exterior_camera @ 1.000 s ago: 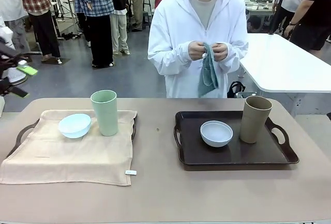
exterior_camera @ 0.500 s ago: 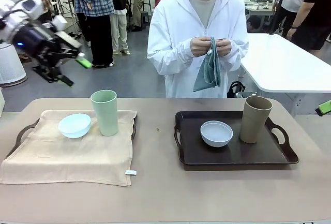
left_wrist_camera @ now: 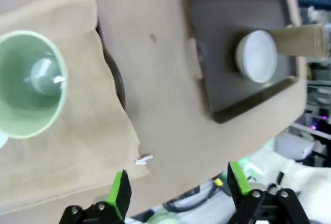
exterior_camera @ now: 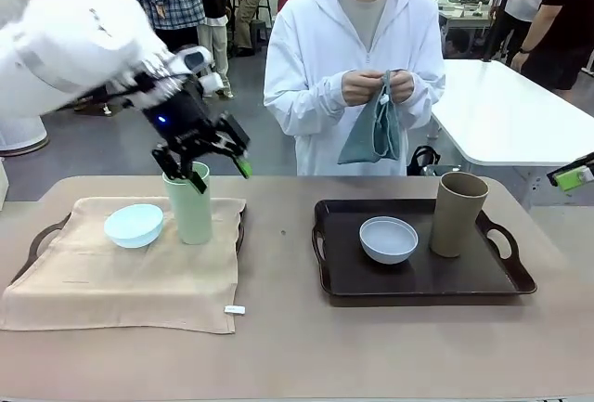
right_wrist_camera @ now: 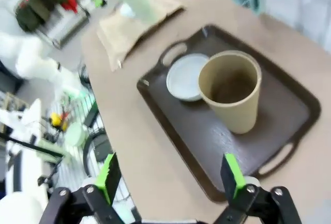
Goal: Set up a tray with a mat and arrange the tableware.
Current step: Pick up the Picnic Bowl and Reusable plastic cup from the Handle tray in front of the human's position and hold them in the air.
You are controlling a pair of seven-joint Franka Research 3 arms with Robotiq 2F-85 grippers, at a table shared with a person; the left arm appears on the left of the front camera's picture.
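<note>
We logged the left gripper (exterior_camera: 219, 172), spread and empty, newly swung from upper left to above the green cup (exterior_camera: 188, 205) on the left mat (exterior_camera: 111, 281), likely heading on right toward the cloth the person holds; right gripper (right_wrist_camera: 169, 171) likewise spread.

Front view: left arm (exterior_camera: 74, 40) motion-blurred, cut off at upper left. Most of left tray (exterior_camera: 32, 244) hidden under mat (exterior_camera: 121, 277); handles peek out. At right edge the right gripper (right_wrist_camera: 169, 180) is cropped to one green pad (exterior_camera: 575, 177). Left wrist view clips green cup (left_wrist_camera: 28, 81) at left edge; right wrist view shows it blurry, upper left. White tag (exterior_camera: 234, 309) on mat too small to read.
</note>
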